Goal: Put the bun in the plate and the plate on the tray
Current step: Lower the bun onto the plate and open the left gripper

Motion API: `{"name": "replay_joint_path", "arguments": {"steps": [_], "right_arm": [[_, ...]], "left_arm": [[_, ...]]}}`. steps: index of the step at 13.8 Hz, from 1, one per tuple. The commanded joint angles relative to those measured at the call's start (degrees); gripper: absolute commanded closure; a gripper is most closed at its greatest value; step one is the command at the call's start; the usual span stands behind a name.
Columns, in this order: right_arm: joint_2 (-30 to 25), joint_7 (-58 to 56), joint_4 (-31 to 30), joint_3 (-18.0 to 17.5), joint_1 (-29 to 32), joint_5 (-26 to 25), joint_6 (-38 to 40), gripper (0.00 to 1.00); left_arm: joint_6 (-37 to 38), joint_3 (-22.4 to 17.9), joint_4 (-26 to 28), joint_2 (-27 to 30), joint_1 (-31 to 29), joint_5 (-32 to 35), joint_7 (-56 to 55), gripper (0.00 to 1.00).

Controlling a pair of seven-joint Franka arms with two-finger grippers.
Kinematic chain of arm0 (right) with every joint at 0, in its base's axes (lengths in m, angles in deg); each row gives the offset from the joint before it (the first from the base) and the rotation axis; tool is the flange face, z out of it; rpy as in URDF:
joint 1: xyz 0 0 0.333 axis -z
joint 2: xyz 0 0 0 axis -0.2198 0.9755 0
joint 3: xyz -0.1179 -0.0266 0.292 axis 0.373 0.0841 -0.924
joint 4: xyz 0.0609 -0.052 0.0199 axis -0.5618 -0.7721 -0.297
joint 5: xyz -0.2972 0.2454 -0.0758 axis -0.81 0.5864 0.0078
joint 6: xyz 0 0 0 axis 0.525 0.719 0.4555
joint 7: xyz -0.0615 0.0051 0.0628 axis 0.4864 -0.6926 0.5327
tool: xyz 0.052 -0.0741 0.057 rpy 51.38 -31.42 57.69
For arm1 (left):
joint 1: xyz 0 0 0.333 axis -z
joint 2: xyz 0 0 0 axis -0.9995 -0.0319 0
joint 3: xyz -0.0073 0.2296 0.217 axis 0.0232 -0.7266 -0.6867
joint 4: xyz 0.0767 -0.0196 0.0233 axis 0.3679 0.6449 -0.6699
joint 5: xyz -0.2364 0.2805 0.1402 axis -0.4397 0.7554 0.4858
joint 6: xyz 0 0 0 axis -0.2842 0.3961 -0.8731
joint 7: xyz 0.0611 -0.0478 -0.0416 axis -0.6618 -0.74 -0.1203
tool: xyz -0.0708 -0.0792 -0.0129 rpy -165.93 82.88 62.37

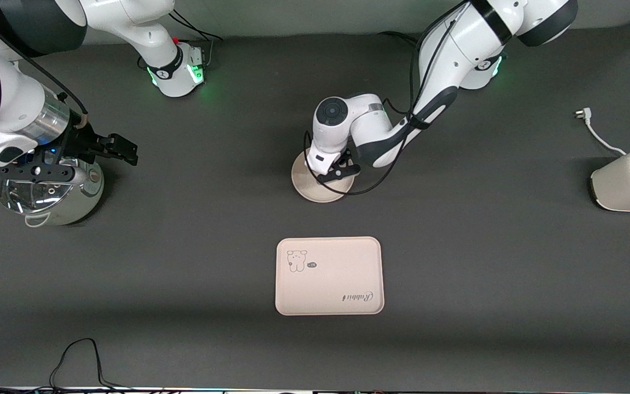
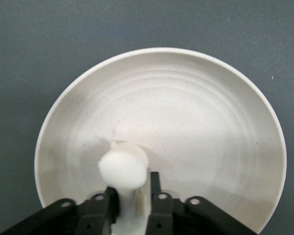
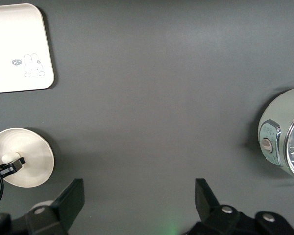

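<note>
Over the plate [image 2: 186,127], left gripper [image 2: 132,198] low, fingers narrow around the bun [image 2: 122,166], now resting inside. Next: letting go fully, then carrying plate to tray [image 1: 330,276]. Right gripper [image 3: 137,200] waiting wide beside kettle [image 1: 52,191].

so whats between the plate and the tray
Nothing: in the front view only bare dark table separates the plate from the tray; the right wrist view shows the same.

Even overhead light, soft shadows, glare on the kettle [image 1: 47,191]; all views sharp.
</note>
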Motion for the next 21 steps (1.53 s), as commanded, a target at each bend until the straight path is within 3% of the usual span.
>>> {"name": "replay_joint_path", "arguments": {"steps": [1,17,19,21], "right_arm": [[-0.2,1.3,-0.3,0.3,-0.3,-0.7,-0.6,0.0],[-0.3,1.4,-0.2,0.4,-0.3,-0.4,-0.6,0.0],[-0.2,1.5,-0.2,0.3,-0.4,0.0,-1.4,0.0],[0.0,1.6,-0.2,0.0,-0.6,0.2,-2.2,0.0]], "left_arm": [[1.0,-0.2,-1.1,1.8,0.1,1.3,-1.0,0.0],[2.5,-0.3,-3.1,2.8,-0.6,0.7,1.1,0.0],[4.0,-0.7,-2.9,5.1,-3.4,-1.5,8.6,0.0],[6.5,-5.2,-2.9,9.8,-4.3,-10.7,21.2,0.0]]}}
